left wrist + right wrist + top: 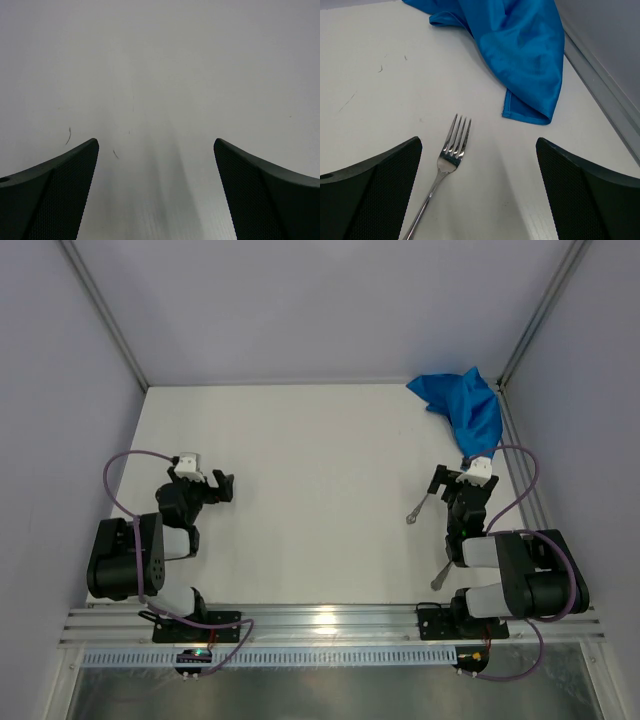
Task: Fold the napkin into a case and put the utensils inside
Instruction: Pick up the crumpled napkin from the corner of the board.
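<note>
Over on the left, the left gripper [156, 144] hangs low over the white table [300, 450]. Its two dark fingers [60, 195] are spread wide, with only tabletop and a few faint scuff marks between them. That arm is folded back close to its base, well apart from everything on the other side.

Further right, a silver fork [451, 155] lies flat and slanted on the table. Its tines point toward the far right corner and its handle runs back toward the near left. It sits between the wide-spread fingers [590, 195] of the right gripper [477, 142], closer to the left one, and neither finger touches it. A second silver utensil [440, 576] lies nearer the right arm's base. The arm partly hides it, so I cannot tell which kind it is.

The bright blue napkin [465, 408] is bunched up in the far right corner against the frame rail, not yet folded. One hemmed corner trails toward the right gripper. It ends just beyond the fork's tines and a little to their right, without touching them.
</note>
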